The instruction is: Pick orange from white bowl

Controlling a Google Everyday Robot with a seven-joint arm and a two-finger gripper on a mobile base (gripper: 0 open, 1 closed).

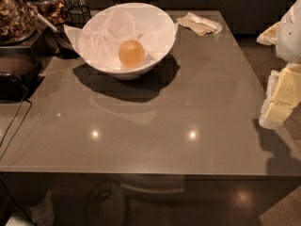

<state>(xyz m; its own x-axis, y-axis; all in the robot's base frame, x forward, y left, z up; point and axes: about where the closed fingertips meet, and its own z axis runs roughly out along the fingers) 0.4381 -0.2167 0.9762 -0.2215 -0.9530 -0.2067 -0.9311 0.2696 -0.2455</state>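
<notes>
The orange (131, 53) is a pale orange-yellow ball resting on crumpled white paper in the middle of the white bowl (96, 55). The bowl stands at the far left-centre of the grey table (188, 102). My gripper (281, 98), pale yellow and white, hangs at the right edge of the view beside the table's right edge. It is far to the right of the bowl and nearer the camera, and it touches nothing. The arm's white body (290, 32) shows above it.
Dark containers of dried goods (16, 13) and a black appliance (14, 76) with cables stand at the far left. A crumpled napkin (200, 23) lies at the far edge, right of the bowl. A dark wire basket (77, 14) stands behind the bowl.
</notes>
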